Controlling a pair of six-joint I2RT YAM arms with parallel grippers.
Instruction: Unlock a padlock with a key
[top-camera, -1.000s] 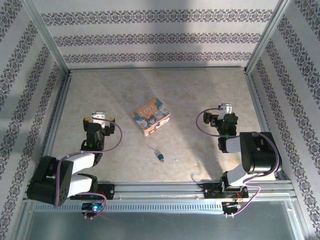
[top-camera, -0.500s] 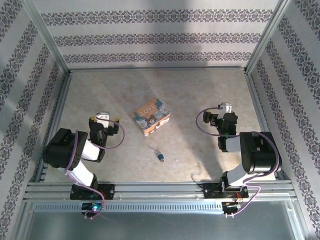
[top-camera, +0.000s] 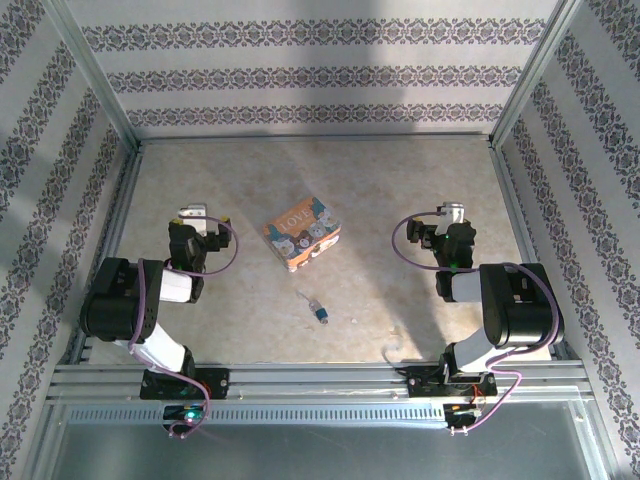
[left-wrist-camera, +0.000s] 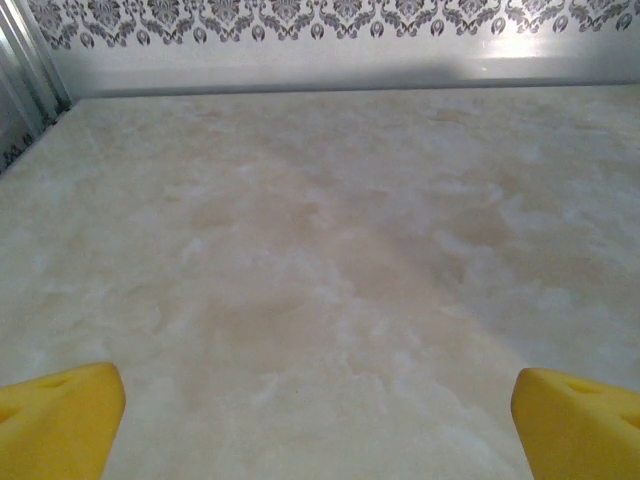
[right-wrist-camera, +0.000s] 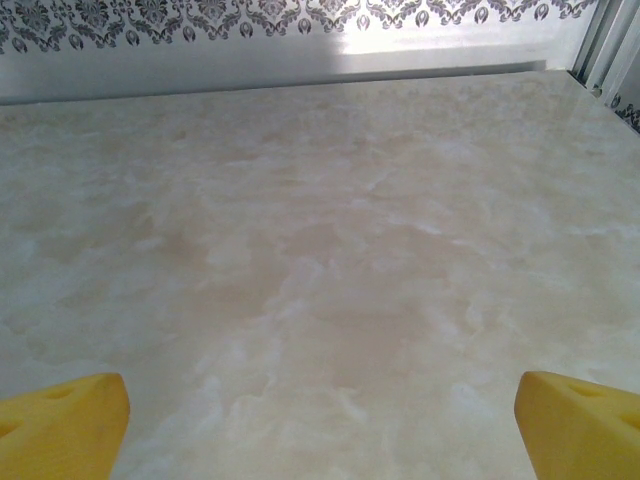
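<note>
While the padlock lies on the tabletop, near the middle and toward the near edge, both hands sit well apart from it. Its teal-blue end points toward the near right. Just beyond it on the far side stands the orange-sided picture box. The left hand is left of the box and the right hand is well to its right. In each wrist view the yellow fingertips are spread wide over bare tabletop, holding nothing.
</note>
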